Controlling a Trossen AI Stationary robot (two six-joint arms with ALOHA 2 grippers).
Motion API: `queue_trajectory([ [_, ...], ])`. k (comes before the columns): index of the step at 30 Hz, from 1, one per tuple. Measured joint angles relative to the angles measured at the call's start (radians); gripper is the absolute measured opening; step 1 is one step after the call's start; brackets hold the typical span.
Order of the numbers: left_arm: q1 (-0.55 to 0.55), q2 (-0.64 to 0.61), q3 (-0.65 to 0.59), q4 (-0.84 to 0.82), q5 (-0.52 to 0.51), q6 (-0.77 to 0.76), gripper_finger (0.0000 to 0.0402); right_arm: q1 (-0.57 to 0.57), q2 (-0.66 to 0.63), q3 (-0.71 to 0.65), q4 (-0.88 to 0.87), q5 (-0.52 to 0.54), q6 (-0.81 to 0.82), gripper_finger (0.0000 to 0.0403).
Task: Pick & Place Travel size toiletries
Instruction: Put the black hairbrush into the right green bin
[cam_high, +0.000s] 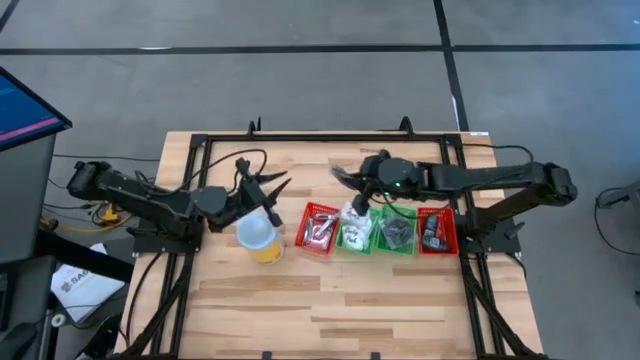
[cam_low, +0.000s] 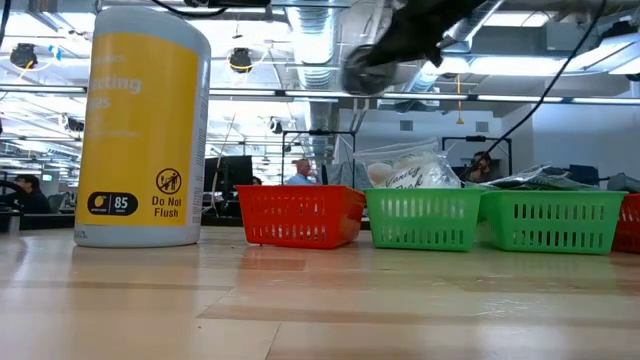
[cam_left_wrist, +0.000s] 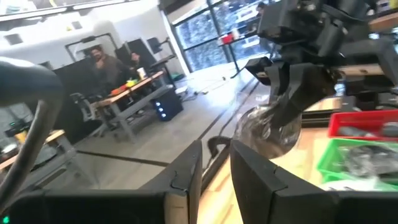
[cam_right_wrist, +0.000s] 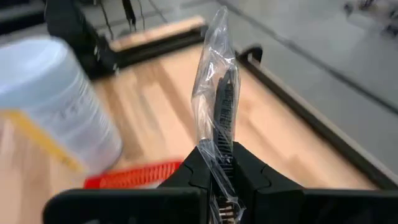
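In the low view, note the yellow wipes canister (cam_low: 143, 125) nearest you, then the row of 4 bins: red bin (cam_high: 320, 229), green bin (cam_high: 356, 232), second green bin (cam_high: 398, 230), second red bin (cam_high: 437, 230). Above the green bin, the right gripper (cam_right_wrist: 216, 163) pinches a clear-bagged dark comb (cam_right_wrist: 222, 106) off the table. Beside the canister, the left gripper (cam_left_wrist: 215, 163) hangs spread, empty.
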Motion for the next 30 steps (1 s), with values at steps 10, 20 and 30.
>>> queue_trajectory([
  [10,-0.085,-0.002,0.0,0.003,0.0,0.0,0.0076,0.106,-0.213,0.001,-0.455,0.002,0.265,0.0018],
  [20,-0.129,-0.002,0.0,0.003,0.001,-0.001,0.0076,0.295,-0.265,0.001,-0.799,0.003,0.641,0.0018],
  [30,-0.144,-0.002,0.0,0.004,0.001,-0.001,0.0076,0.421,-0.257,0.001,-0.896,0.054,0.811,0.0018],
])
